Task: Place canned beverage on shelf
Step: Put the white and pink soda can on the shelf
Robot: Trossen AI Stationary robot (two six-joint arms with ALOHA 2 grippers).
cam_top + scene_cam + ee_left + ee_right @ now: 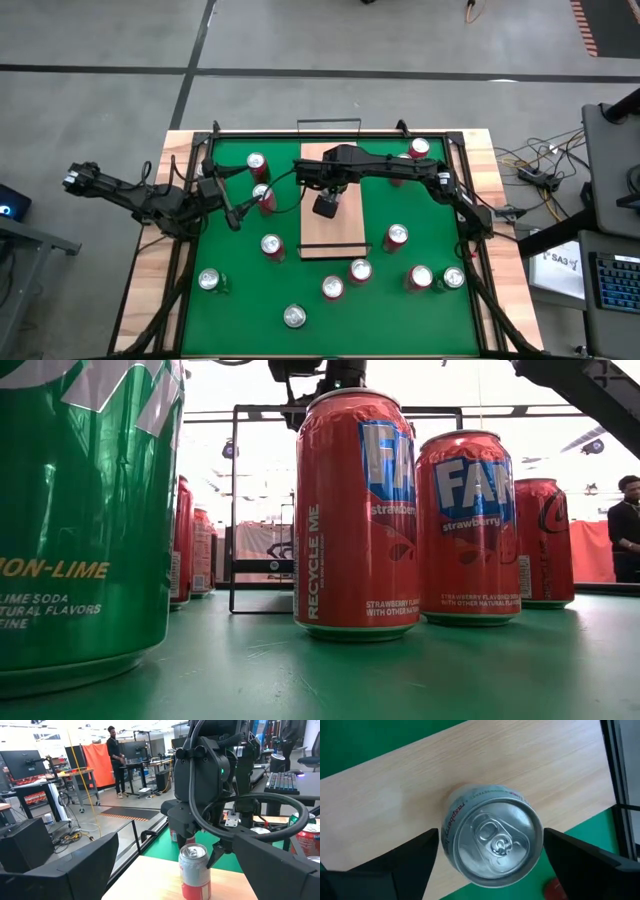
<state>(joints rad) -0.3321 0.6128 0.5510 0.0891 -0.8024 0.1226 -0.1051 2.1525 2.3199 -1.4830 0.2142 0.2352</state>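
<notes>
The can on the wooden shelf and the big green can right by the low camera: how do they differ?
The can on the shelf is pale with red lettering above, red below, and stands on the pale wood shelf, between the right gripper's open fingers. The green lemon-lime can stands on the green mat, with no gripper near it. Both stand upright.

Right end effector points straight down, fingers spread; left end effector waits level, open.
</notes>
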